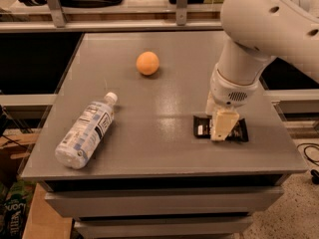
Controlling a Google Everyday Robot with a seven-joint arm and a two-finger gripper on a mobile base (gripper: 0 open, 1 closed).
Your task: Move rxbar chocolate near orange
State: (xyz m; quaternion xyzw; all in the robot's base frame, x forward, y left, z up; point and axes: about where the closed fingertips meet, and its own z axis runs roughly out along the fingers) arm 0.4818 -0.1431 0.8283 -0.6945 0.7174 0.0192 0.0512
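Observation:
The rxbar chocolate, a flat black wrapper with a small white patch, lies on the right front part of the grey table. My gripper points down onto the middle of the bar and covers it there; only the bar's two ends show. The orange sits toward the back middle of the table, well to the left of and behind the bar.
A clear plastic water bottle lies on its side at the front left, cap pointing back right. The table's front edge is close to the bar. Shelving and a rail run behind the table.

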